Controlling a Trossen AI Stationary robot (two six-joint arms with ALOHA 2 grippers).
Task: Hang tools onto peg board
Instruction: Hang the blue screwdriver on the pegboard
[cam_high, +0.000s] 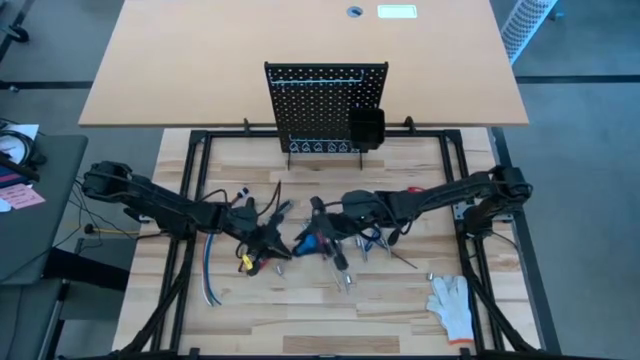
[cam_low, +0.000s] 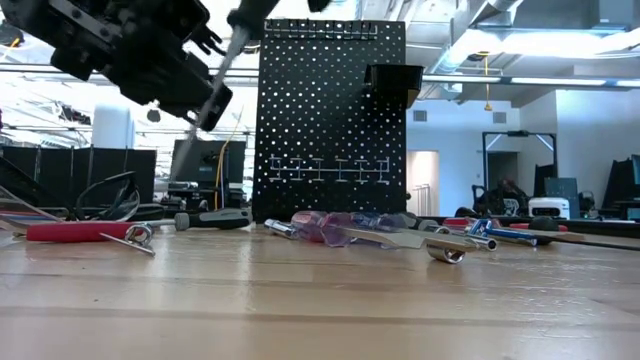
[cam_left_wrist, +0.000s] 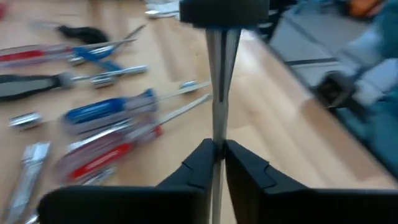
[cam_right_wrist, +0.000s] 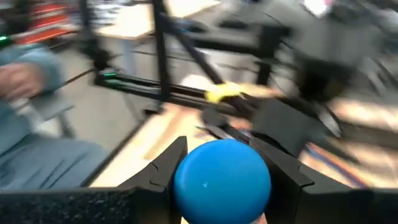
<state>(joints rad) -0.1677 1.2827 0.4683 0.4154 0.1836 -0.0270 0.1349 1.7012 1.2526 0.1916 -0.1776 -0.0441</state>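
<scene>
the left gripper hangs above the left middle of the wooden table, its jaws narrowed to a slit and pinching the thin metal shaft of a black-and-blue-handled screwdriver, which stands up away from the fingers with its handle at the far end. in the low view the same tool is lifted clear of the surface, tilted. below and around it the loose tools lie scattered: blue and red handled screwdrivers, metal bits. just to the right, the right gripper is closed around the round blue handle end of the same screwdriver, near the table's centre. the peg board stands upright at the far edge of the table, well apart from both grippers, a small black bin on its right side, its rows of holes free of tools.

risk, as a judgement: the left grip is on a smooth narrow shaft, so the screwdriver could swivel or slide out on the way to the board. the two grippers are close together, and either one swinging could pull the tool from the other.

the surface is pale butcher-block wood in a black frame, with a white glove at the near right. behind it is a tan desk; the room beyond is a bright workshop, with a person in blue seated nearby.
</scene>
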